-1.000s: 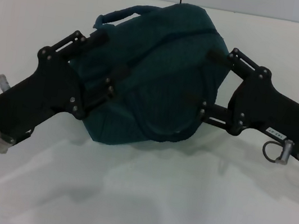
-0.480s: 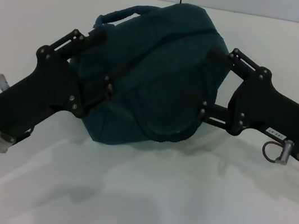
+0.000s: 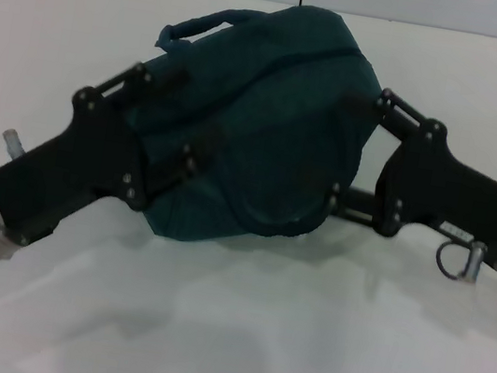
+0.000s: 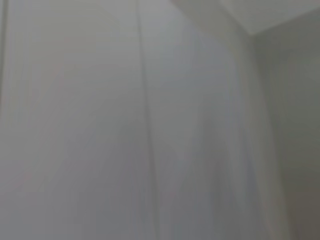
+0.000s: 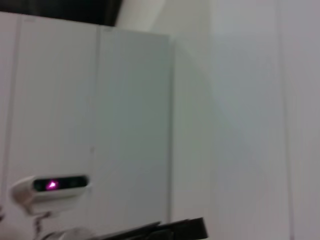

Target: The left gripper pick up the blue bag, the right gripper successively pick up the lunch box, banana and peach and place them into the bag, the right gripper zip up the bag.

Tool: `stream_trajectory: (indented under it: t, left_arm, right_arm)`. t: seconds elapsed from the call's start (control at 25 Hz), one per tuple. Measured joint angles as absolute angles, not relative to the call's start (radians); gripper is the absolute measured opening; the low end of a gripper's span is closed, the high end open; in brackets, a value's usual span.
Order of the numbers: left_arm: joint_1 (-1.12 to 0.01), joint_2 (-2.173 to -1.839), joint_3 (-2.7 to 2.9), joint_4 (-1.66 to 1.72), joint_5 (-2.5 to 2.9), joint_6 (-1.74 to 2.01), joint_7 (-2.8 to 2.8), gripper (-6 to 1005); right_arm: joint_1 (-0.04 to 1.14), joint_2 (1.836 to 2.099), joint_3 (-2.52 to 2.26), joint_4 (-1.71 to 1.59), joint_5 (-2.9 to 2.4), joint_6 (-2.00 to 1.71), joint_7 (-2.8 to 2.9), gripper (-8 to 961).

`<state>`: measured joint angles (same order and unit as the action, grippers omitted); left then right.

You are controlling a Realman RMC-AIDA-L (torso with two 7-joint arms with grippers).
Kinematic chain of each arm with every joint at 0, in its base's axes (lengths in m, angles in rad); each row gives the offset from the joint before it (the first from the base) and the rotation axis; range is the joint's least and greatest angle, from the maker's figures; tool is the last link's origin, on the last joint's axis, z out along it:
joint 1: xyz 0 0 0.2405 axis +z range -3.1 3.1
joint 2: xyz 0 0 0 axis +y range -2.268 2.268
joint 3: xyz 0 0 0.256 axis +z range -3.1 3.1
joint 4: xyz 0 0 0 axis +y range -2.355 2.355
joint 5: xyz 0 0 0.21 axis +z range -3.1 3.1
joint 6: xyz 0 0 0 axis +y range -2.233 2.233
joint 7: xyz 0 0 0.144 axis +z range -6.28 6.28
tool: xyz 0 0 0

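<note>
Lying on the white table (image 3: 299, 346): the blue bag (image 3: 268, 123), bulging and closed across its top, one padded handle (image 3: 198, 27) arching at the far left side. At the bag's left flank, the left gripper (image 3: 177, 133), fingers spread wide (one finger by the handle, the other lower down toward the bag's near side). At the bag's right flank, the right gripper (image 3: 354, 146), also spread wide, one finger at the upper right edge, the other at the lower right. Clamped on fabric: neither gripper. Resting against it or just clear of it: cannot tell. Hidden from sight, whatever lies inside the bag. Only pale walls in the left wrist view; pale walls and a small camera in the right one.
</note>
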<state>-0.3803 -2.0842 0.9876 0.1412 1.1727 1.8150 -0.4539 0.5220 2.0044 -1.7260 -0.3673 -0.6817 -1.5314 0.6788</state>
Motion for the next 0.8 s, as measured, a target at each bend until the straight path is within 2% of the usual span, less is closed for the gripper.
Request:
stream_trajectory:
  t: [0.12, 0.2, 0.24, 0.28, 0.44, 0.68, 0.8]
  left_arm:
    - [-0.368, -2.073, 1.046, 0.202, 1.2, 1.821, -0.486, 611]
    - [-0.355, -2.063, 1.082, 0.274, 1.239, 1.825, -0.545, 609]
    - [-0.351, -2.059, 1.088, 0.297, 1.252, 1.827, -0.572, 608]
    - [-0.35, -2.056, 1.09, 0.312, 1.259, 1.829, -0.591, 607]
    - [-0.351, -2.049, 1.09, 0.32, 1.264, 1.834, -0.61, 603]
    - [-0.349, -2.048, 1.094, 0.321, 1.267, 1.838, -0.62, 522]
    - [-0.347, -2.048, 1.094, 0.321, 1.267, 1.838, -0.62, 526]
  right_arm:
    - [0.528, 1.97, -1.722, -0.373, -0.742, -1.571, 0.711, 871]
    - [0.547, 1.926, -1.722, -0.369, -0.787, -1.645, 0.775, 871]
    - [0.547, 1.926, -1.722, -0.369, -0.787, -1.645, 0.775, 871]
    - [0.556, 1.908, -1.722, -0.358, -0.807, -1.69, 0.792, 871]
    - [0.558, 1.9, -1.723, -0.354, -0.833, -1.715, 0.794, 871]
    - [0.558, 1.898, -1.722, -0.352, -0.854, -1.718, 0.796, 871]
    - [0.551, 1.897, -1.721, -0.354, -0.859, -1.719, 0.794, 871]
